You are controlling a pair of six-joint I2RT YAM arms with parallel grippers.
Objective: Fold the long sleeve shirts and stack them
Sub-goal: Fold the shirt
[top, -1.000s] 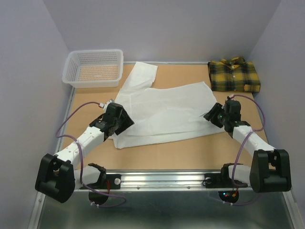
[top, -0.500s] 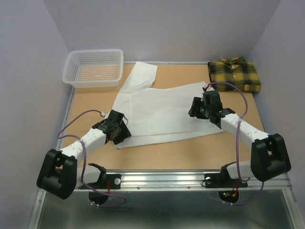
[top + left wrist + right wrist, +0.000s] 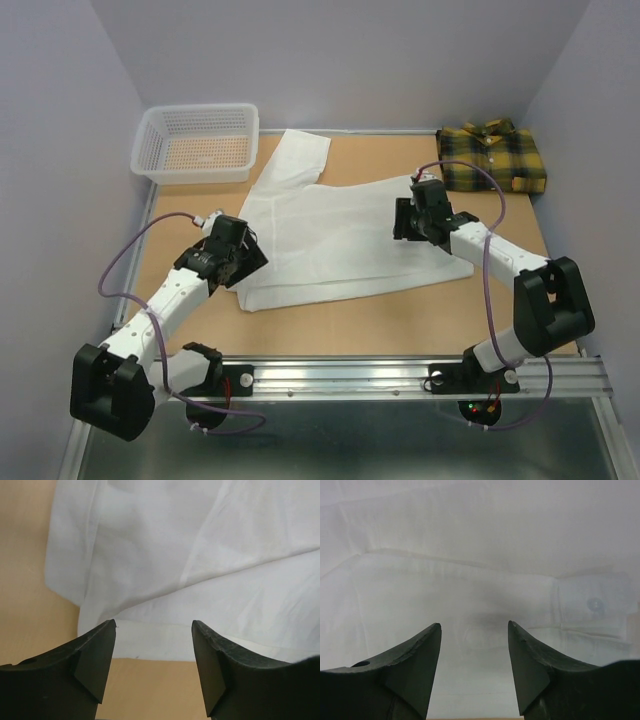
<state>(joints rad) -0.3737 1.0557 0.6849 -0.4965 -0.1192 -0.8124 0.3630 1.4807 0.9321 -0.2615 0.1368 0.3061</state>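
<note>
Tan table (image 3: 400,325), pale lavender walls (image 3: 330,60) on three sides, metal rail (image 3: 350,375) along the near edge. White shirt (image 3: 340,235) lies spread flat mid-table, one sleeve reaching toward the back edge. Plaid shirt (image 3: 492,158) sits folded in the back-right corner, close beside it. White mesh basket (image 3: 196,172) back-left. Left fingers (image 3: 95,655) spread, empty, over the white shirt's near-left edge. Right fingers (image 3: 530,665) spread, empty, over its right side near a button (image 3: 594,603).
</note>
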